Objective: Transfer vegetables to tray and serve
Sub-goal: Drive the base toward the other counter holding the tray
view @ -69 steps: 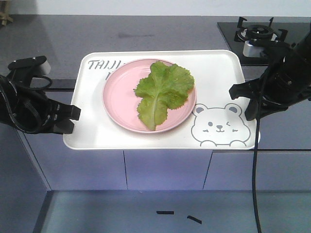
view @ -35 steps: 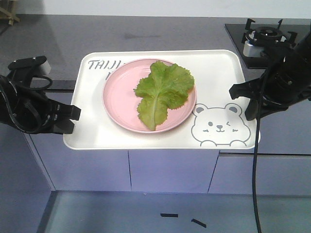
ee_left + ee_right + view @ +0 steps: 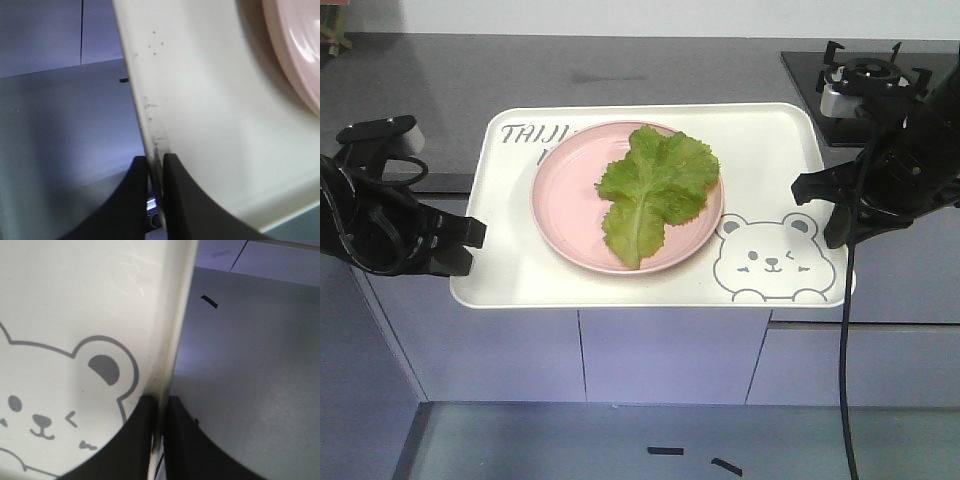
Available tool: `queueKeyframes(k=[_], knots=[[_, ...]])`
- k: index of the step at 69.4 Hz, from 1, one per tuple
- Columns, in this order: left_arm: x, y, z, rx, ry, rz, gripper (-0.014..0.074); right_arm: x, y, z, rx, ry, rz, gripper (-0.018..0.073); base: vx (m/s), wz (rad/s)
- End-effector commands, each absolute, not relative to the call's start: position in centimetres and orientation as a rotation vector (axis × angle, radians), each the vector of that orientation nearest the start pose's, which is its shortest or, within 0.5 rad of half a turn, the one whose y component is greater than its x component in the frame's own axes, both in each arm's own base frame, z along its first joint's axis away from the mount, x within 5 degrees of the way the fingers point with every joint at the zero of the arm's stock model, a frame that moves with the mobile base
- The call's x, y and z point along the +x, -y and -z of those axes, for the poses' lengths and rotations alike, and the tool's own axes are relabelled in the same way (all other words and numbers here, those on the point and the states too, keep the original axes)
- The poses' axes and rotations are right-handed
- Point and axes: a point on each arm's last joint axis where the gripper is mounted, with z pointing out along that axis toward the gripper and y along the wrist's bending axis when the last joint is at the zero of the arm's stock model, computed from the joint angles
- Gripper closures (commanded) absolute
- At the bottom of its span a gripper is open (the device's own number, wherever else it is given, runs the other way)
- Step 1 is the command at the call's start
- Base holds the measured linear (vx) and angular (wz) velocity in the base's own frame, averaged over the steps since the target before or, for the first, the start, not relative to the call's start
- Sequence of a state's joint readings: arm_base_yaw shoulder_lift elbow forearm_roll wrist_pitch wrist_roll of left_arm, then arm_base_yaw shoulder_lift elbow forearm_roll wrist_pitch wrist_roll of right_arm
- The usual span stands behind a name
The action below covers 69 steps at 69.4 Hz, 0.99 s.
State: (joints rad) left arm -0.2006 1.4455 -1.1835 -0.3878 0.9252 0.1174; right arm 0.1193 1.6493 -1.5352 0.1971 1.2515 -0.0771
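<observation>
Your left gripper [image 3: 155, 172] and right gripper [image 3: 161, 412] each pinch a tray [image 3: 770, 150] rim; tilt unevenly and the plate [image 3: 560, 215] with leaf [image 3: 655, 190] slides off

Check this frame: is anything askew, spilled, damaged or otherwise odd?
Nothing serious. The tray looks level, pinched at either edge by the left gripper and right gripper; the lettuce leaf lies wholly on the pink plate. Only small dark specks mark the tray's rim in the left wrist view.

A round pink plate [image 3: 565, 210]; a dark grey tabletop [image 3: 620, 70] with a black stove [image 3: 865, 72] at right; black marks [image 3: 665, 451] on the floor [image 3: 550, 440].
</observation>
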Motion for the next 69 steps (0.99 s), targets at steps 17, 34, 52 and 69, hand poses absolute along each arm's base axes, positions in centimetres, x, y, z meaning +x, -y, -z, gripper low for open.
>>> queueKeyframes(k=[17, 34, 52, 69], knots=[[27.96, 9.53, -33.65, 0.199, -2.507, 0.636, 0.0602, 32.67, -6.5, -35.78, -0.254, -2.699, -0.385, 0.0565, 0.05, -0.08], [27.96, 9.53, -33.65, 0.199, -2.507, 0.636, 0.0602, 32.67, -6.5, -35.78, -0.254, -2.699, -0.385, 0.0565, 0.06, -0.04], [27.96, 9.53, -33.65, 0.199, -2.507, 0.636, 0.0602, 32.67, -6.5, -35.78, -0.254, -2.699, -0.385, 0.0565, 0.08, -0.01], [27.96, 9.53, -33.65, 0.199, -2.507, 0.636, 0.0602, 32.66, -6.5, -35.78, -0.254, -2.7, -0.385, 0.0565, 0.11, 0.04]])
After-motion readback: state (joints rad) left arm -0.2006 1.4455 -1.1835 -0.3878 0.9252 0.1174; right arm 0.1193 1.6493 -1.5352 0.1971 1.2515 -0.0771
